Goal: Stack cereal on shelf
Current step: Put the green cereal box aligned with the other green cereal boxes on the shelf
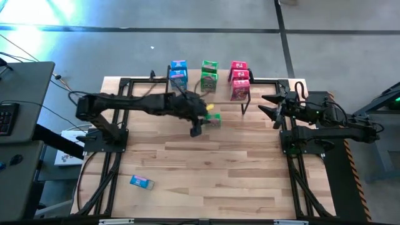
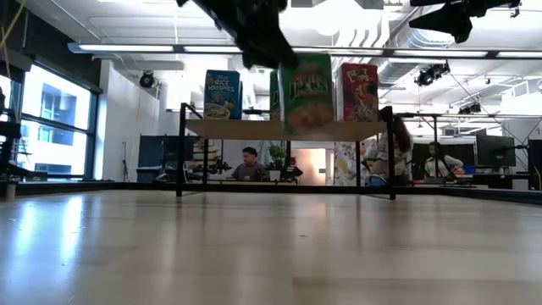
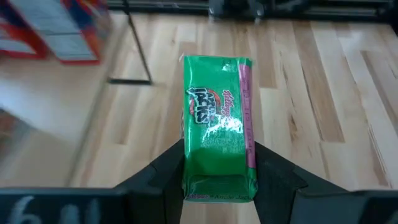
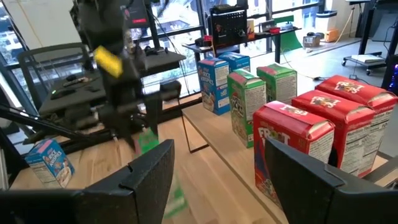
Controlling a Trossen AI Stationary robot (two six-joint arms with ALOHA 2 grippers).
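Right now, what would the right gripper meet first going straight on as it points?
Probably the nearest red box, beside the right gripper; failing that, the green box in the left gripper. Depth unclear.

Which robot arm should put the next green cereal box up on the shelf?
The left one, most likely. Its gripper already holds a green box just in front of the shelf. The right gripper waits open and empty at the shelf's right end.

Open-plan office/lab: desks w/ monitors [image 2: 495, 151], seated people [image 2: 249, 164], exposed ceiling ducts [image 2: 406, 63].
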